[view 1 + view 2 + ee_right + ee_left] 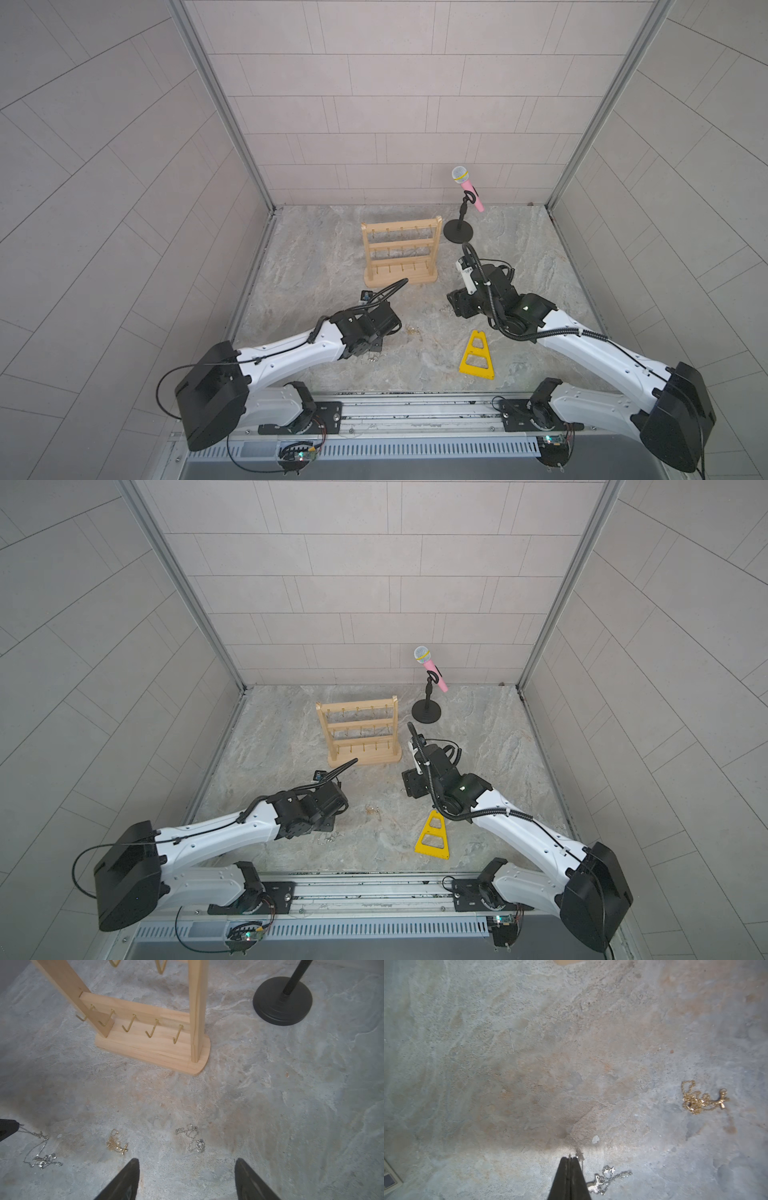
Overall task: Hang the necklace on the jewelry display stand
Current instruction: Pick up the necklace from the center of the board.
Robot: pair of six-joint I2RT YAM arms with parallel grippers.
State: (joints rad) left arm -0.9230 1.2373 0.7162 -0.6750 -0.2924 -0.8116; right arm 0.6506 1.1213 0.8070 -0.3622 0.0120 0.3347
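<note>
One slow vertical lift lets the left gripper (pixel 569 1160), clenched on the silver necklace (pixel 600 1185), uncoil its chain toward the jewelry display stand (pixel 415 277); the right gripper (pixel 187 1160) hangs spread.

Floor before the jewelry display stand (pixel 419 276) lies open; the microphone stand (pixel 459 231) crowds one side.

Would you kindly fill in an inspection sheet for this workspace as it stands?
Surface: marbled grey tabletop, no spills seen.
Job's things: jewelry display stand upright, visible hooks bare; silver star necklace, gold necklace, round-pendant necklace lying on tabletop.
Clutter: microphone stand with pink microphone; yellow triangular frame lying flat.
Grippers: left gripper shut, pinching the silver star necklace's chain; right gripper open, empty.
Cables: black wrist cables arch above both arms, none seen snagged.
Surroundings: tiled walls, front rail.
</note>
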